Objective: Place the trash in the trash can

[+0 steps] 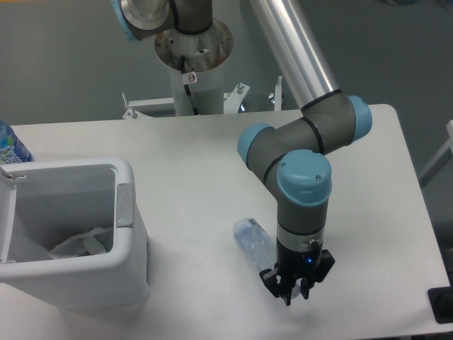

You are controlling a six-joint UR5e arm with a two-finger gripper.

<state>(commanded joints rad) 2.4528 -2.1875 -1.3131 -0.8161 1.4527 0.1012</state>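
The crushed clear bluish bottle (253, 240) lies at the table's front middle, its near end hidden behind my gripper (295, 295). The fingers point down, stand close together and seem closed on that near end. The crumpled whitish wrapper (82, 244) rests on the bottom inside the white trash can (126, 174) at the left, well away from the gripper.
An upright bottle with a blue label (10, 146) stands behind the trash can at the left edge. The arm's base column (192, 67) rises at the back. A dark object (442, 305) sits at the front right corner.
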